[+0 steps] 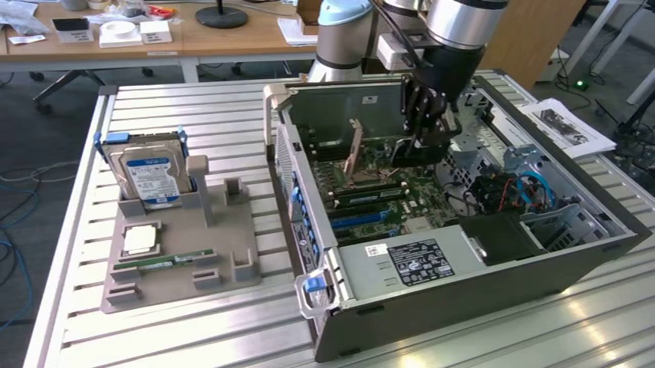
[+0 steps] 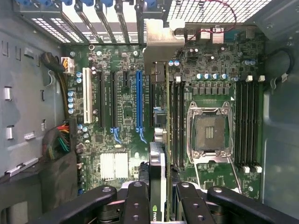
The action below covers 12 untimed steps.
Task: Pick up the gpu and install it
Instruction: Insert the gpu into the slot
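Snugly, gpu (image 2: pixel 157 161) in gripper (image 2: pixel 160 189) (edge-on)

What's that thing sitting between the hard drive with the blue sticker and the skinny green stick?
A square silver processor chip lies on the grey holder, between the hard drive and the green stick. The exterior view shows it.

The gpu (image 2: pixel 157 161) stands on edge in my gripper (image 2: pixel 158 186), pinched at its near end. It is a thin dark card, seen along its top edge. Its silver bracket (image 2: pixel 161 46) sits at the far end. The card runs above the motherboard (image 2: pixel 124 107), just beside the long blue slot (image 2: pixel 138 100).
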Each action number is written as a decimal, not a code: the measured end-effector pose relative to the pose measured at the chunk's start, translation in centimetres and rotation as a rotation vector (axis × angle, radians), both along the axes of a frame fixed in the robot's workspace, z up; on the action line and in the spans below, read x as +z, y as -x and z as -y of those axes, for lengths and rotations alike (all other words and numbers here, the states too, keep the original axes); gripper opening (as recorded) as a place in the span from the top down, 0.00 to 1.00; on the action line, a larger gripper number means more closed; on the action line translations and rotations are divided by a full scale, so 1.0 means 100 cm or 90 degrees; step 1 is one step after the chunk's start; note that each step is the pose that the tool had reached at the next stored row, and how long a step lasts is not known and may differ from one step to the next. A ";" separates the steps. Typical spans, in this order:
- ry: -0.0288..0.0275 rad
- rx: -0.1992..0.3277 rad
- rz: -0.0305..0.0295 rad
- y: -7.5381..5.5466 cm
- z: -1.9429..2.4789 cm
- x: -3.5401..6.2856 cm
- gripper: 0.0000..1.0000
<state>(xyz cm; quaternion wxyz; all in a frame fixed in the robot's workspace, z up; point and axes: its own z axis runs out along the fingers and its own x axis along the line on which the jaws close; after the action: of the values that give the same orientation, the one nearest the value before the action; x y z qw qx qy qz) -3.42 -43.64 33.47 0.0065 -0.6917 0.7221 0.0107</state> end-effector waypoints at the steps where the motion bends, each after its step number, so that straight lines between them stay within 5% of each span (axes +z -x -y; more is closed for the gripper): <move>1: 0.0000 0.000 0.0000 0.000 0.0000 -0.0014 0.73; 12: 0.0000 0.000 0.0000 0.004 0.0000 -0.0166 0.73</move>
<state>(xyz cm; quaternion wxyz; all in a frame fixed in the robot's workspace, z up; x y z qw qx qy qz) -3.78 -43.64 31.82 0.0065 -0.6917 0.7221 0.0107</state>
